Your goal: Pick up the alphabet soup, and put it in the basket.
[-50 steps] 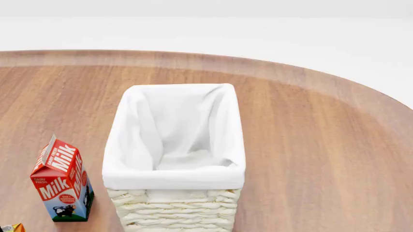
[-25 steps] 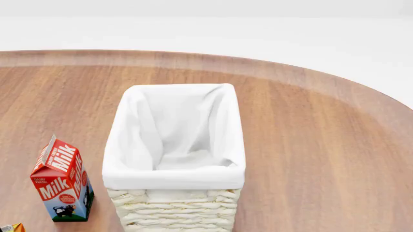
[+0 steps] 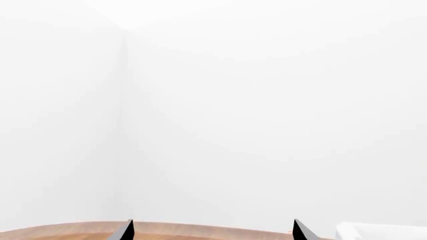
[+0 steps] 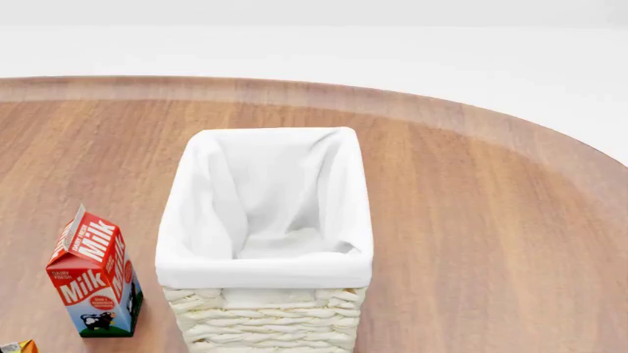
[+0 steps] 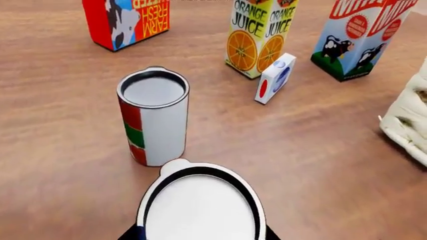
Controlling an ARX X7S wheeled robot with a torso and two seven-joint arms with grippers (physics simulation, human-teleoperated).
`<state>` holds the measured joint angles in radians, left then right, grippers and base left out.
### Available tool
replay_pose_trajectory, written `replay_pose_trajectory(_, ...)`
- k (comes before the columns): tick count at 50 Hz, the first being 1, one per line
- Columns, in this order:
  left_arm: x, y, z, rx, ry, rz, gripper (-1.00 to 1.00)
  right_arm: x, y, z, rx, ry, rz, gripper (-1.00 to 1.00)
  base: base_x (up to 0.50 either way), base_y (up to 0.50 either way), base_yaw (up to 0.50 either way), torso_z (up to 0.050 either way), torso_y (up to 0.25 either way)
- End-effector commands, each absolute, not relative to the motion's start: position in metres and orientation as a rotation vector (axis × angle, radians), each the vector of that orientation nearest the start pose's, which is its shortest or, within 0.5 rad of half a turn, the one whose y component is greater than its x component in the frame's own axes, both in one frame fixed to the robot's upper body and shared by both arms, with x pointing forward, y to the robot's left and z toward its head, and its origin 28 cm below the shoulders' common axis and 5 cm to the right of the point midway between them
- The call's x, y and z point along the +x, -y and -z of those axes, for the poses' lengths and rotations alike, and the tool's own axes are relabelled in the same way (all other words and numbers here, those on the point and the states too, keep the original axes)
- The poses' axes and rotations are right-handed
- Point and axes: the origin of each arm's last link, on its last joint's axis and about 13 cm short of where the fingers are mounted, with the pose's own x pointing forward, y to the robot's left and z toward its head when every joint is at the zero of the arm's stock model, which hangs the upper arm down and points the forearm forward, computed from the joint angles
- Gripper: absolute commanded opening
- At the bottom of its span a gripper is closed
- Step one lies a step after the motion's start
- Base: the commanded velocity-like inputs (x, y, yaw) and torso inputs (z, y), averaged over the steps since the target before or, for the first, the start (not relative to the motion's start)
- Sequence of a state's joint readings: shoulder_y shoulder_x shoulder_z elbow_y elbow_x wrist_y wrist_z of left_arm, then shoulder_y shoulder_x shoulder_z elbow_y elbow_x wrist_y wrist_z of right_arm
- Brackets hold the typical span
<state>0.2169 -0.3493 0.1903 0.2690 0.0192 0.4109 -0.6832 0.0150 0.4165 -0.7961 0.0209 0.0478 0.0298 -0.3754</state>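
**Inspector:** Right wrist view first. What sits under the right gripper point(image 5: 200, 234)?

**Assessor:** A can seen end-on, white lid with a dark rim, close under the camera. Its label is hidden, so I only judge it to be the alphabet soup point(image 5: 200, 205). A dark finger point(image 5: 133, 233) shows at each side of it, at the picture's edge. Whether they are pressed against the can or merely flanking it, I cannot tell. Nor can I tell whether the can stands on the desk point(image 5: 60, 150) or is raised off it.

**Inspector:** Other items nearby?

**Assessor:** A second can point(image 5: 153, 122) with red, green and white label patches stands upright just beyond it. Further off are a red carton point(image 5: 127, 20), an orange juice carton point(image 5: 260, 35), a small white box point(image 5: 275, 78) and a milk carton point(image 5: 360, 40). One woven corner of the basket point(image 5: 407, 125) shows at the side.

**Inspector:** Left gripper point(image 3: 213, 232)?

**Assessor:** Its two fingertips are spread wide with nothing between them. It points at a white wall, over the desk edge.

**Inspector:** Head view?

**Assessor:** Neither arm appears. The basket point(image 4: 263, 272) stands at centre, near edge of the desk, and no soup shows in its lining. The milk carton point(image 4: 95, 276) stands to its left.

**Inspector:** Step in hand?

**Assessor:** In my judgement, the grasp. The placing is not yet done. The next move calls for a confirmed grip on the can. It then needs a lift high enough to clear the second can and the tall rim, and a carry across to above the basket's opening.
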Motion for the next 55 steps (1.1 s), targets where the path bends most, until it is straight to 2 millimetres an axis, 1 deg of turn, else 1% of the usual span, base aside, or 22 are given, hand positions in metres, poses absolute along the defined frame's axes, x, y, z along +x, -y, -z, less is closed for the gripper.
replay_pose_trajectory(1,0.16,-0.23,-0.056,0.098,0.486,-0.342,1.0,0.152,0.068,0.032,-0.335,-0.299,-1.126,-1.0,0.0,0.0,0.0,0.0,0.0)
replay_pose_trajectory(9,0.161,-0.23,-0.056,0.097,0.488,-0.343,1.0,0.153,0.072,0.02,-0.257,-0.228,-1.068,-1.0,0.0,0.0,0.0,0.0,0.0)
replay_pose_trajectory(10,0.16,-0.231,-0.056,0.096,0.488,-0.343,1.0,0.151,0.073,0.015,-0.229,-0.199,-1.059,-1.0,0.0,0.0,0.0,0.0,0.0)
replay_pose_trajectory(18,0.16,-0.231,-0.056,0.096,0.488,-0.344,1.0,0.143,0.08,-0.003,-0.174,-0.1,-0.996,-1.0,0.0,0.0,0.0,0.0,0.0)
replay_pose_trajectory(22,0.16,-0.231,-0.056,0.096,0.487,-0.346,1.0,0.134,0.087,-0.019,-0.108,-0.006,-0.961,-1.0,0.0,0.0,0.0,0.0,0.0)
replay_pose_trajectory(29,0.161,-0.231,-0.055,0.097,0.485,-0.345,1.0,0.125,0.094,-0.033,-0.058,0.092,-0.921,-1.0,0.0,0.0,0.0,0.0,0.0)
replay_pose_trajectory(37,0.162,-0.231,-0.054,0.099,0.483,-0.343,1.0,0.122,0.1,-0.042,-0.017,0.155,-0.873,-1.0,0.0,0.0,0.0,0.0,0.0)
replay_pose_trajectory(38,0.162,-0.231,-0.054,0.099,0.483,-0.344,1.0,0.12,0.101,-0.044,-0.025,0.207,-0.858,-1.0,0.0,0.0,0.0,0.0,0.01)
replay_pose_trajectory(42,0.163,-0.231,-0.054,0.101,0.481,-0.345,1.0,0.117,0.106,-0.051,0.013,0.276,-0.842,-1.0,0.0,0.0,0.0,0.0,0.0)
replay_pose_trajectory(46,0.163,-0.231,-0.054,0.099,0.482,-0.346,1.0,0.117,0.109,-0.054,0.046,0.317,-0.825,-1.0,0.0,0.0,0.0,0.0,0.0)
replay_pose_trajectory(52,0.162,-0.231,-0.054,0.096,0.482,-0.346,1.0,0.111,0.118,-0.063,0.122,0.438,-0.793,-1.0,0.0,0.0,0.0,0.0,0.0)
replay_pose_trajectory(55,0.163,-0.231,-0.054,0.096,0.481,-0.347,1.0,0.111,0.121,-0.064,0.144,0.458,-0.787,-1.0,0.0,0.0,0.0,0.0,0.0)
